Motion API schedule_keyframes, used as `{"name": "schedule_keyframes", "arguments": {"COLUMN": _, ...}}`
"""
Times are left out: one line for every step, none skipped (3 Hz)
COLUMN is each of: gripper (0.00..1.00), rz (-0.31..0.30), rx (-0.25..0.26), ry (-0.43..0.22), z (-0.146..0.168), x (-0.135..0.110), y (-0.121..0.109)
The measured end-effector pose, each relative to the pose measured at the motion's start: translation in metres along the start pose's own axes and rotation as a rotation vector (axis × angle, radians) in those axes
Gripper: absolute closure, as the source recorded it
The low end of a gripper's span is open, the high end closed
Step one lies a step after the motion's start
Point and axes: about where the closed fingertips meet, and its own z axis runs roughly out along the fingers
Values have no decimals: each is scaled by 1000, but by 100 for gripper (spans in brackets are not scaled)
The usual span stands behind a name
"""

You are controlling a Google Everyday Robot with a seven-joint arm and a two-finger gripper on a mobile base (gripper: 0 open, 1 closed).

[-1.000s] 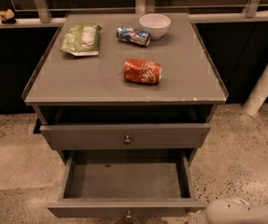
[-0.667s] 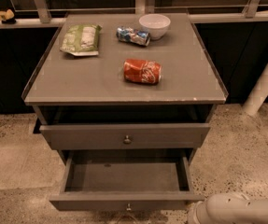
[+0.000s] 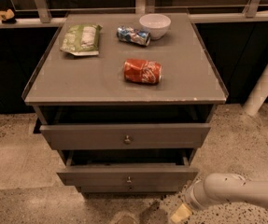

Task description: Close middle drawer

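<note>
camera view: middle drawer (image 3: 127,175) of three ajar, two cans (image 3: 143,71) (image 3: 133,35), jaws low right.

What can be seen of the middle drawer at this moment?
The middle drawer is a shallow grey box that looks like painted wood, with a flat front and a small round metal knob at its centre. It sits level under the top drawer and above the lowest drawer, pulled out a little, with a dark strip of its inside showing. No contents are visible. The end effector is low by the floor, below its front right corner; whether they touch cannot be told.
</note>
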Motion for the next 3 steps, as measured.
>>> {"name": "schedule_keyframes", "arguments": {"gripper": 0, "rz": 0, "rx": -7, "ry": 5, "z": 3, "x": -3, "y": -2}}
{"name": "schedule_keyframes", "arguments": {"gripper": 0, "rz": -62, "rx": 14, "ry": -1, "z": -4, "x": -35, "y": -15}}
{"name": "schedule_keyframes", "arguments": {"gripper": 0, "rz": -63, "rx": 14, "ry": -1, "z": -4, "x": -34, "y": -15}}
